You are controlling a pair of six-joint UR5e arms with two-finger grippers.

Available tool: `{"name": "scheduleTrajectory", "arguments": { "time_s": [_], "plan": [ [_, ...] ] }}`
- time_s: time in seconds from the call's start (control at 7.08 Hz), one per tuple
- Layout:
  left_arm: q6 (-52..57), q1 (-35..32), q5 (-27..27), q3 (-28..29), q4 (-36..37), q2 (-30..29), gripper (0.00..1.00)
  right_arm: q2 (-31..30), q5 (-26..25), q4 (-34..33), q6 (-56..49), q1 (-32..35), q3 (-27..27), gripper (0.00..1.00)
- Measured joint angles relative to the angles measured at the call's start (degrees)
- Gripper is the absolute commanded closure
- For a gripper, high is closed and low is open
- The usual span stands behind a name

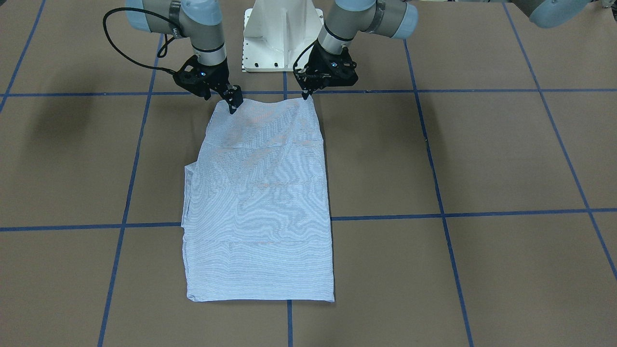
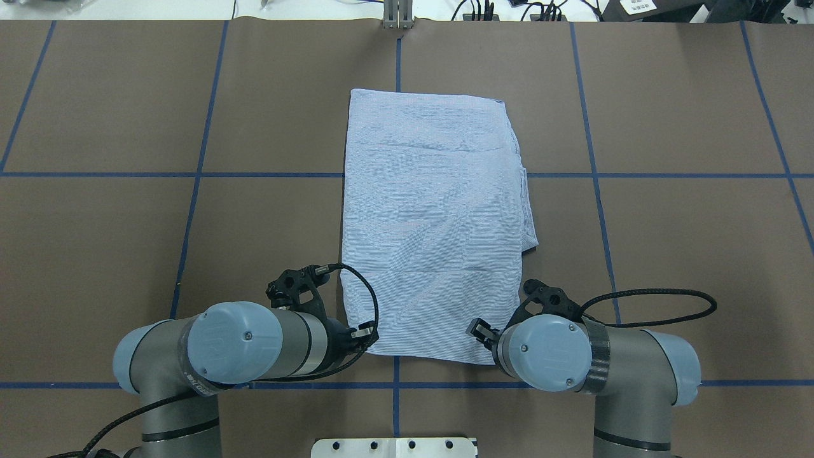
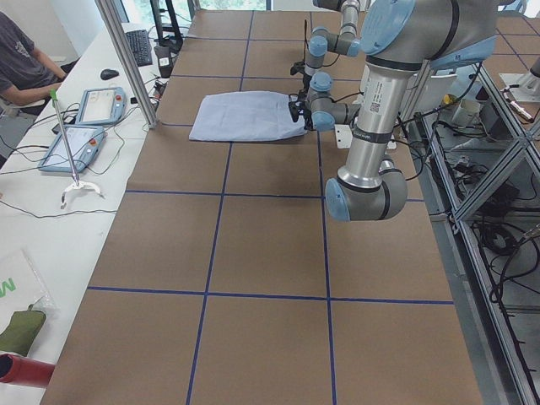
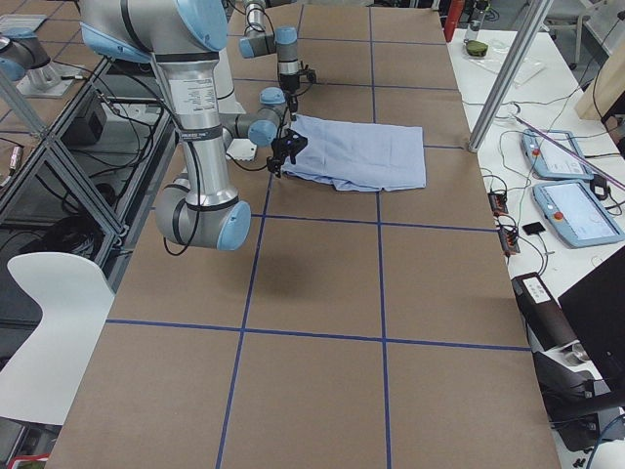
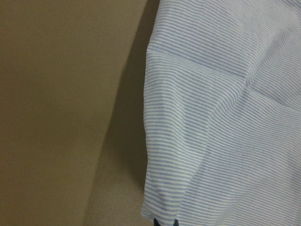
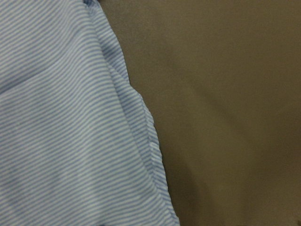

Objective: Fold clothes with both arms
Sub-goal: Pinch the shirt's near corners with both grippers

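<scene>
The light blue-and-white striped shirt (image 1: pixel 260 202) lies folded into a long rectangle on the brown table, also in the overhead view (image 2: pixel 432 216). Its buttons, pocket and collar are hidden. My left gripper (image 1: pixel 307 95) is shut on the shirt's robot-side corner and holds it slightly raised. The left wrist view shows that corner (image 5: pixel 207 141) running down to the fingertips. My right gripper (image 1: pixel 234 103) is open at the other robot-side corner, and its hemmed edge (image 6: pixel 150 141) fills the right wrist view. In the overhead view both grippers (image 2: pixel 364 332) (image 2: pixel 477 328) sit at the shirt's near edge.
The white pedestal base (image 1: pixel 282 38) stands just behind the grippers. Blue tape lines (image 1: pixel 434 214) grid the table. A side bench holds tablets (image 3: pixel 84 126) and a seated person (image 3: pixel 21 59). My own arms stand in the foreground of the side views.
</scene>
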Motion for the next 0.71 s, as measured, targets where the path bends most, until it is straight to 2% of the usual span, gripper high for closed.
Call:
{"name": "scheduleTrajectory", "arguments": {
  "time_s": [0.14, 0.28, 0.71],
  "plan": [
    [0.0, 0.0, 0.0, 0.0, -0.03, 0.0, 1.0, -0.01, -0.06, 0.0, 0.02, -0.06, -0.06, 0.06],
    [0.0, 0.0, 0.0, 0.0, -0.03, -0.02, 1.0, -0.05, -0.12, 0.03, 0.06, -0.17, -0.1, 0.17],
    [0.0, 0.0, 0.06, 0.0, -0.03, -0.01, 1.0, 0.0, -0.08, 0.05, 0.07, -0.2, -0.11, 0.63]
  ]
}}
